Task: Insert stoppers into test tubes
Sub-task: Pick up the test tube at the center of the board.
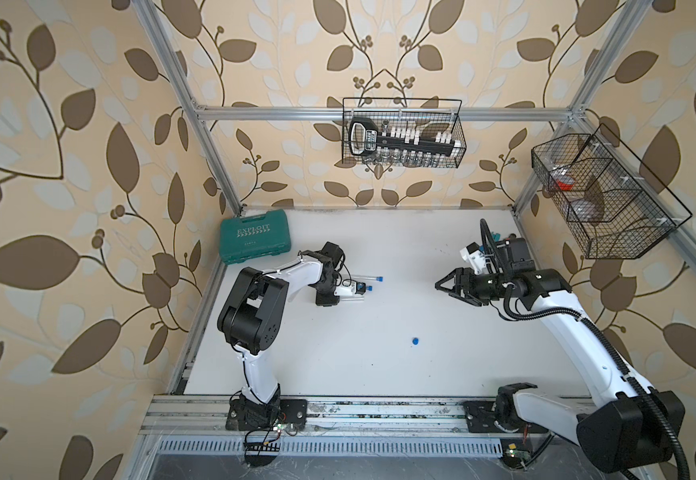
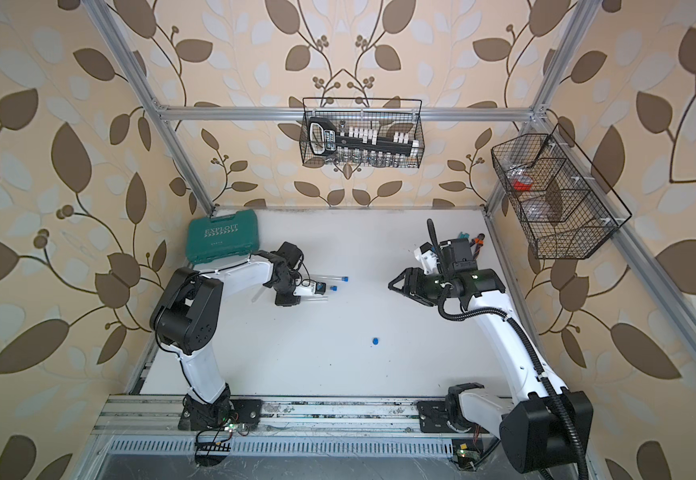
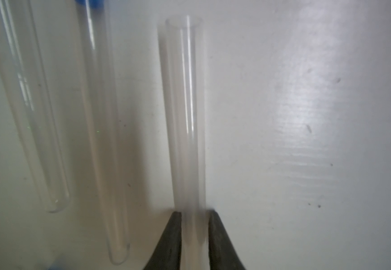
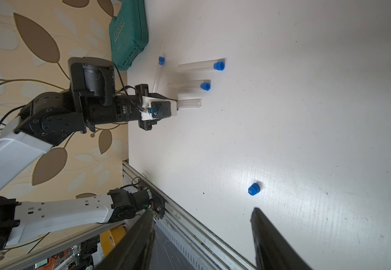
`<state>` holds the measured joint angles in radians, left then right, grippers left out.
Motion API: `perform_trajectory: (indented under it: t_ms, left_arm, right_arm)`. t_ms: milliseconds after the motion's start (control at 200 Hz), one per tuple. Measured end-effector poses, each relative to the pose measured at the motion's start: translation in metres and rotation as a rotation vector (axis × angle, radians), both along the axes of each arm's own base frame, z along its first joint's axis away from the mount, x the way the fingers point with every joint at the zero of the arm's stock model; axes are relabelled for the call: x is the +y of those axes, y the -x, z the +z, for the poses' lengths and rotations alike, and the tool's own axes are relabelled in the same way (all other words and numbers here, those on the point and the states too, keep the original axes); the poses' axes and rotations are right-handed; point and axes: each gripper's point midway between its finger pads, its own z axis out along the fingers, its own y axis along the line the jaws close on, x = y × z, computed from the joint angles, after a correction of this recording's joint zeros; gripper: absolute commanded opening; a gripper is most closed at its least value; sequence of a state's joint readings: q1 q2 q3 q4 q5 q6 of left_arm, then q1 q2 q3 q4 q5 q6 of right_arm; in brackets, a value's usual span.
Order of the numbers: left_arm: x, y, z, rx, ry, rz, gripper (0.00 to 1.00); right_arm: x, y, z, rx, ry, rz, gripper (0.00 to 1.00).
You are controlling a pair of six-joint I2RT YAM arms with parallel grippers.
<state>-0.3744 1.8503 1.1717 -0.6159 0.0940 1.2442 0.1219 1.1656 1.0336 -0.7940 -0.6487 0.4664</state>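
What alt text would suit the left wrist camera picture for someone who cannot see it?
A clear, unstoppered test tube is pinched between the dark fingers of the left end effector, against a white table. Two more tubes lie beside it, blurred.

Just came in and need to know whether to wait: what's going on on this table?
The left gripper has its fingers closed on the one unstoppered test tube, well back from its open mouth. Three stoppered tubes lie beside it on the white table. A loose blue stopper sits alone nearer the arms' bases, and the right gripper is open and empty.
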Motion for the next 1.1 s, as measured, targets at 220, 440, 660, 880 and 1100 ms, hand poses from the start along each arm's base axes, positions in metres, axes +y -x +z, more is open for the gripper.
perform_trajectory:
  t_ms: [220,440,660,880,1100]
  left_arm:
    - [0.0,0.0,0.0,0.002,0.003,0.012,0.15]
    - [-0.001,-0.001,0.0,0.001,0.005,0.017,0.09]
    - [-0.003,-0.002,0.001,-0.018,0.025,0.023,0.06]
    - [-0.007,0.004,0.007,-0.022,0.071,0.035,0.07]
    - [-0.023,0.002,0.054,-0.104,0.197,0.029,0.07]
  right_arm:
    - [0.001,0.001,0.0,0.002,-0.005,0.004,0.62]
    - [0.002,0.002,0.0,0.006,-0.009,0.011,0.62]
    - [0.001,0.004,-0.001,0.011,-0.006,0.014,0.62]
    - [0.002,0.005,-0.004,0.025,-0.005,0.022,0.62]
    - [0.012,0.007,-0.011,0.058,-0.018,0.058,0.58]
